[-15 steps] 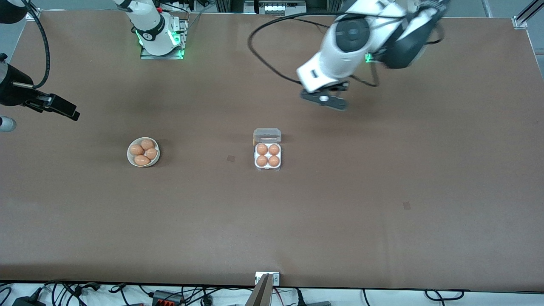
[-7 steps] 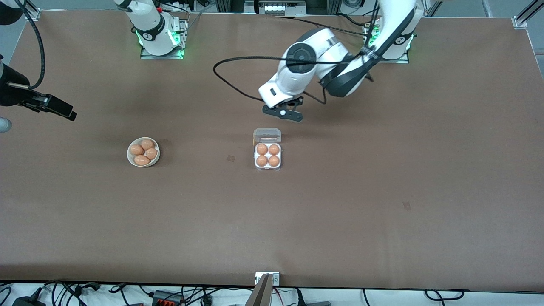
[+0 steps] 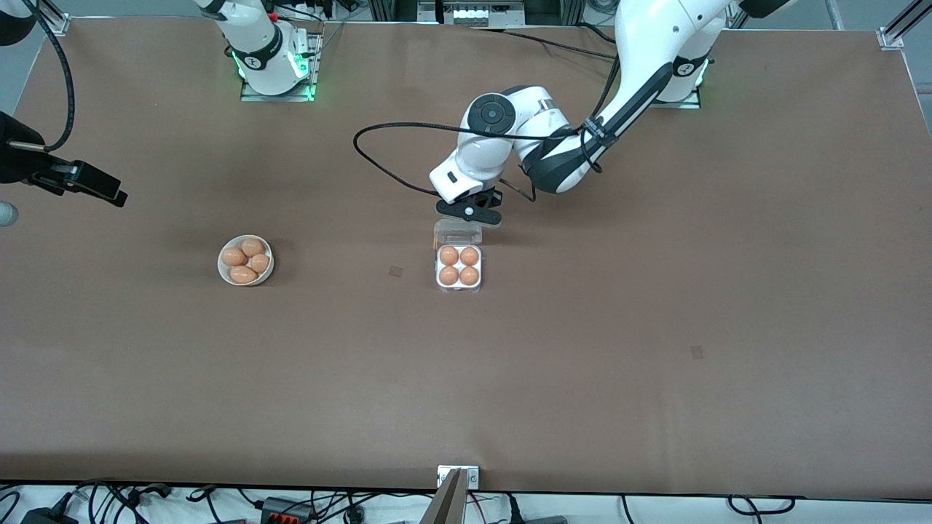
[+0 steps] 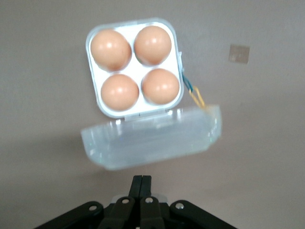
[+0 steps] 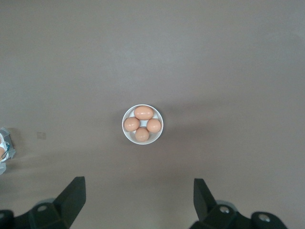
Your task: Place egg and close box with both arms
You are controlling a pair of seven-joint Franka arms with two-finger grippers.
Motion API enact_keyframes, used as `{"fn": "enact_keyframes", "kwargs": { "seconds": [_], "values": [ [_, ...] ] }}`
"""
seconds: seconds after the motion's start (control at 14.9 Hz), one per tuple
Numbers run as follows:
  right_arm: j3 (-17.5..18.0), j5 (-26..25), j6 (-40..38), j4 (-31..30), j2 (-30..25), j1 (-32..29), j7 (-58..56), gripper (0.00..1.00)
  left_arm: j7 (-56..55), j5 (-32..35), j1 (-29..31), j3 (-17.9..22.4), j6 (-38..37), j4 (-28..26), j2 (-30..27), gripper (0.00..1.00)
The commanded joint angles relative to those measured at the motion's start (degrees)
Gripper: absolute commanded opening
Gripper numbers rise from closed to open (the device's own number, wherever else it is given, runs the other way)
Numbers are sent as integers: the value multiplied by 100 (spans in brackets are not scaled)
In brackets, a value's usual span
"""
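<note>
The box (image 3: 459,268) sits mid-table, its white tray (image 4: 97,95) holding four brown eggs (image 4: 134,64), one in each cell. Its clear lid (image 3: 457,231) stands open, hinged on the edge toward the arms' bases, and also shows in the left wrist view (image 4: 150,138). My left gripper (image 3: 472,214) is shut and empty, just above the open lid's free edge; its fingertips (image 4: 141,182) press together. My right gripper (image 3: 95,182) is open and empty, high up near the right arm's end of the table, waiting.
A round white bowl (image 3: 246,260) with four brown eggs stands toward the right arm's end, also in the right wrist view (image 5: 142,124). A black cable (image 3: 386,156) loops from the left arm over the table. Small taped squares (image 3: 395,271) mark the brown tabletop.
My left arm has swung down and toward the box, bringing its gripper from high over the table to just above the open lid. The right gripper has drifted slightly.
</note>
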Motion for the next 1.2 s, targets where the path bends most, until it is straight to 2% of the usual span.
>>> {"fn": "enact_keyframes", "kwargs": {
  "seconds": [0.0,0.13,0.47,0.6,0.74,1.0,1.14],
  "values": [
    [13,19,52,-126,-109,-9,-114,100,-141,695,-40,44,0,467,191,1],
    [13,19,34,-126,-109,-18,-114,100,-141,890,3,53,0,863,393,1],
    [13,10,25,-126,-109,-18,-114,100,-159,899,48,44,-140,785,341,1],
    [13,10,25,-126,-109,-18,-114,100,-124,899,65,35,-472,803,263,1],
    [13,1,16,-126,-109,-9,-96,100,-97,899,153,-9,-1025,812,43,1],
    [13,-8,8,-117,-118,-1,-61,100,16,847,231,-44,-2650,891,-545,1],
    [13,-51,8,-126,-118,8,-52,100,707,785,416,-88,-3423,891,-914,3]
  ]
}}
